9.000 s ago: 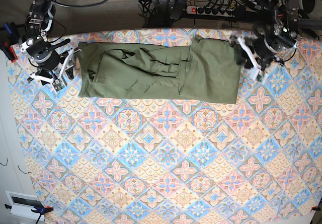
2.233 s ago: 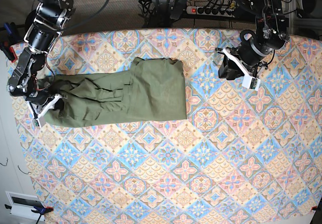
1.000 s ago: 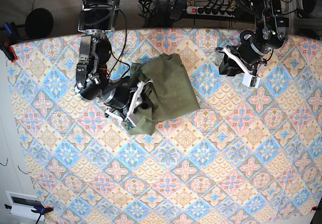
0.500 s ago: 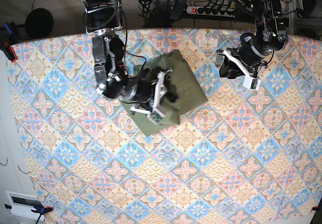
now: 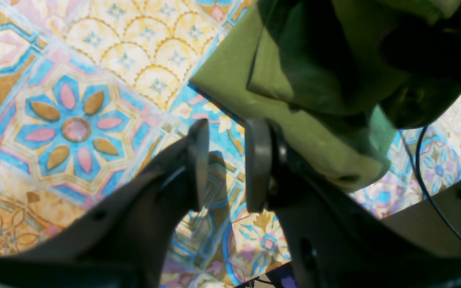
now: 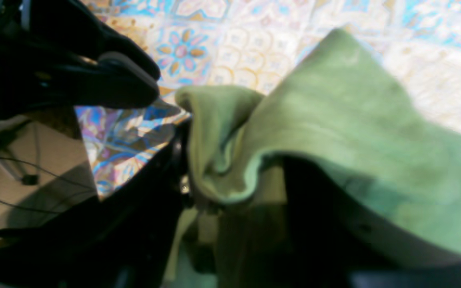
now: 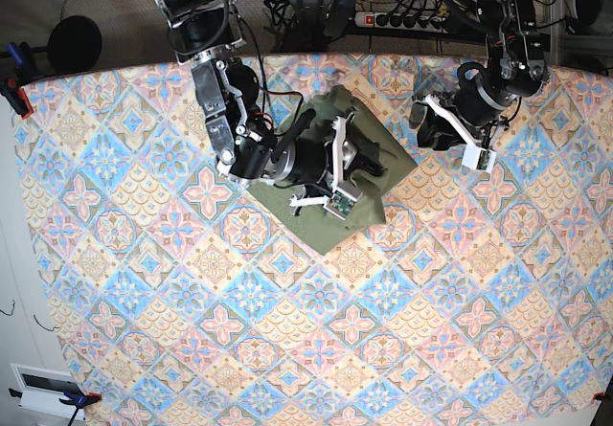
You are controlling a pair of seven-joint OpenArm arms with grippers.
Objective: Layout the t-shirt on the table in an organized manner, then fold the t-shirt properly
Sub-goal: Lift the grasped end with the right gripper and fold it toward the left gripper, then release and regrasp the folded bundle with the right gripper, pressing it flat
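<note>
Right gripper point(image 7: 337, 172): reaching over the middle of the shirt in the base view; in the right wrist view a rolled edge of green cloth is lying between its dark jaws, but whether they are pinching it or letting it go I cannot tell.
Left gripper point(image 5: 223, 164): hovering over bare patterned cloth just beside the shirt's near corner, jaws standing narrowly apart with nothing between them.
T-shirt point(image 7: 369, 163): lying as a compact, turned, folded packet on the far middle of the table, partly under the right arm; one flap is sitting lifted and bunched at the right gripper.
Table point(image 7: 287, 349): carrying the shirt only on a small far patch; most of its tiled cover is showing bare.
Handling: judging by the drape and soft creases, the shirt is behaving as light, limp cloth, neither slippery nor fragile, sagging wherever it is unsupported and dragging its layers along when pulled.
Where to grip: corners and folded edges are looking best, pinching through all layers at once; a single-layer pinch is likely to peel the packet open.
Risk: lifting from one point is likely bunching the fold again.
Count: one t-shirt, one table, two grippers, one of them over the cloth and one clear of it.
Step, as judged: the fold is looking nearly finished, with squaring of the packet remaining.
</note>
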